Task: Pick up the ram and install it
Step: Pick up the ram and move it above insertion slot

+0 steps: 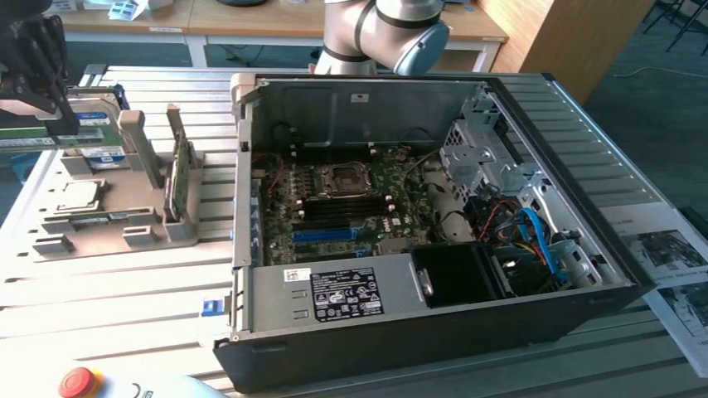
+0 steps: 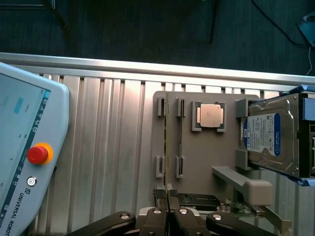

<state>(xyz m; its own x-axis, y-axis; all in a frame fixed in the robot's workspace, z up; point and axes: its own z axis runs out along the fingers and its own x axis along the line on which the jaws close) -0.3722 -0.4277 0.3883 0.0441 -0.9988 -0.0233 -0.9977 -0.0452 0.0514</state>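
In the exterior view the gripper (image 1: 45, 124) hangs above the grey tray (image 1: 111, 240), at the end where the hard drive (image 1: 99, 153) sits. The ram (image 1: 33, 142) shows as a green strip beneath it. The wrist view adds the grip: the fingers (image 2: 156, 221) pinch the ram (image 2: 167, 147), seen edge-on over the tray (image 2: 197, 162).

Ext cam angled down on case (image 1: 443, 344); wrist cam over shared tray (image 2: 206, 160).

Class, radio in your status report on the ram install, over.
End effector shut on ram, high above tray. Ram not yet in case. Hard drive on tray, untouched.
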